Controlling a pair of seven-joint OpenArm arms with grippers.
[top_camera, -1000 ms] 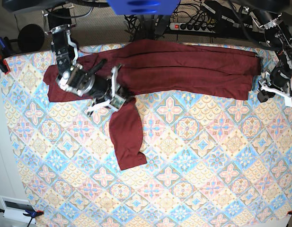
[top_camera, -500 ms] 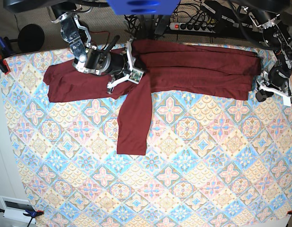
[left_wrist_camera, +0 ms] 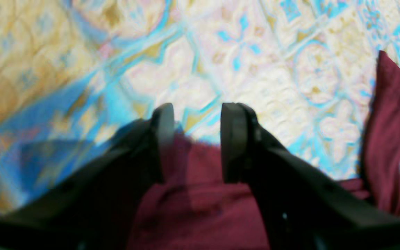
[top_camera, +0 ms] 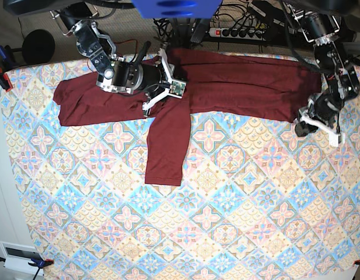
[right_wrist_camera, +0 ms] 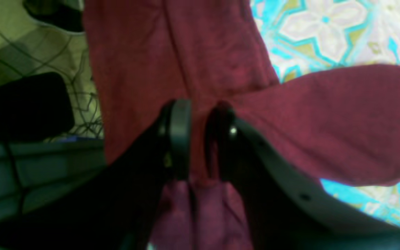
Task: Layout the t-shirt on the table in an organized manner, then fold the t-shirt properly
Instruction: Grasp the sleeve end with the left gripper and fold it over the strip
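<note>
Base view: shirt [top_camera: 226,87] stretched in a long band along the far edge of the surface [top_camera: 238,216], one sleeve [top_camera: 167,146] trailing from the band toward the near side. Right claw [top_camera: 167,81] over the band where that sleeve branches off, left claw [top_camera: 311,119] at the band's end farthest from the sleeve.

Right wrist view: right claw [right_wrist_camera: 200,139] opening, the shirt [right_wrist_camera: 217,52] let go and lying beneath the jaws, sleeve [right_wrist_camera: 332,121] spreading off to one side over the patterned cloth.

Left wrist view: left claw [left_wrist_camera: 194,139] with jaws parted, shirt edge [left_wrist_camera: 200,194] lying between and beneath them; blurred, so no telling whether the cloth is held or merely straddled. A loose flap [left_wrist_camera: 387,132] standing up just beside that edge.

Progress, as a judgement: early. Garment pulled out lengthwise but still doubled and bunched, not spread flat with both sleeves out; layout unfinished, neat folding not yet begun. Left to do: open the body flat, square the sleeves, then fold.

No brand, label or print readable on the shirt or anywhere else in view.
</note>
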